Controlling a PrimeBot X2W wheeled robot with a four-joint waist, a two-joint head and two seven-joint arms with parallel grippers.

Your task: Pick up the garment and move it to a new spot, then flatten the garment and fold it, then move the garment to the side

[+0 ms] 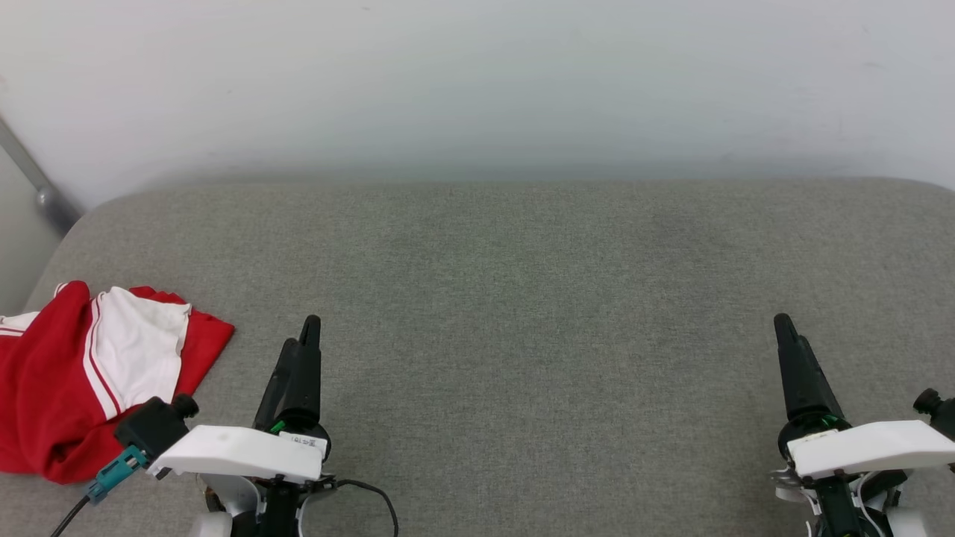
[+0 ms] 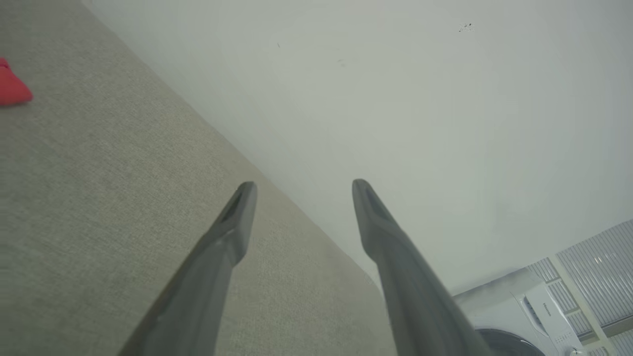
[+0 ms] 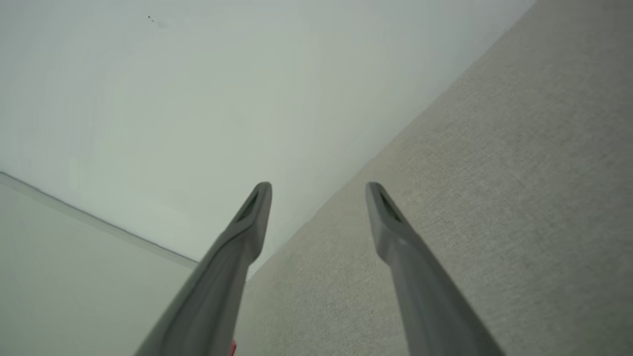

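The garment [image 1: 82,373] lies crumpled at the left edge of the grey fabric surface [image 1: 522,298], red with a white sleeve and striped trim on top. No print shows on it. My left gripper [image 1: 302,335] hovers just right of it, apart from the cloth, and in the left wrist view my left gripper [image 2: 304,189] stands open and empty, with a red corner of the garment [image 2: 12,86] far to the left. At the lower right, my right gripper [image 1: 785,328] is far from the cloth. The right wrist view shows my right gripper [image 3: 319,190] open with nothing between its fingers.
A white wall [image 1: 477,82] runs along the far edge of the surface. A grey metal bar [image 1: 37,186] leans at the far left corner. A white washing machine [image 2: 524,316] shows beyond the surface's end in the left wrist view.
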